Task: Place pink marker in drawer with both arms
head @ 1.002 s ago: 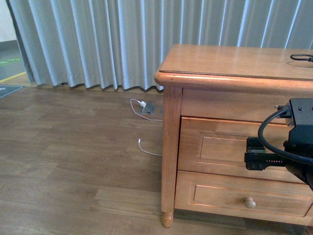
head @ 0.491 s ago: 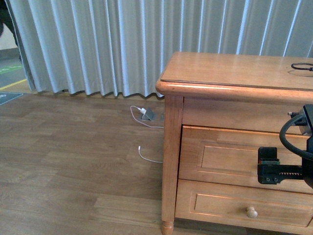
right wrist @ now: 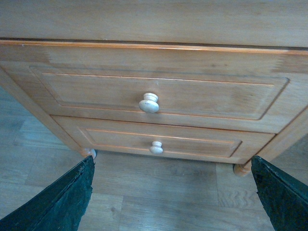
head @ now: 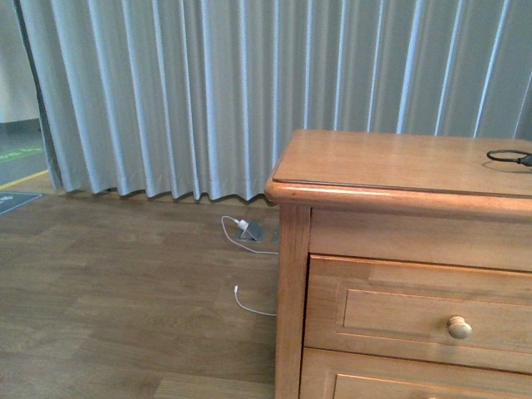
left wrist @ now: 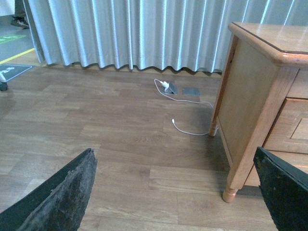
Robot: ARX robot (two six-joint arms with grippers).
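We take the wooden dresser [head: 399, 249] as our landmark. In the front view it fills the right side, and neither of our arms shows there. Its upper drawer [head: 416, 312] sits closed just under the top rail, with one round pale knob [head: 459, 327] on its raised panel. Below it only the top edge of the lower drawer [head: 399, 384] shows. On the dresser top, at the far right edge, lies a loop of black cable [head: 509, 157].

To the left of the dresser, on the wood floor [head: 108, 291], a white charging cable [head: 249, 299] trails away from a small floor socket [head: 252, 230] close to the grey curtain [head: 208, 91] behind.

Our right wrist view faces the dresser front squarely: the drawer knob [right wrist: 149, 103] is near the middle of the picture, and the lower drawer's knob [right wrist: 156, 147] is beneath it. The right gripper [right wrist: 173, 202] has its fingers [right wrist: 62, 202] spread wide, holding nothing and well apart from the drawer.

Our left wrist view looks along the floor beside the dresser's left side. The left gripper [left wrist: 178, 202] is likewise spread wide and empty, its fingers [left wrist: 60, 197] at either lower corner.

We cannot see the pink marker in any view.
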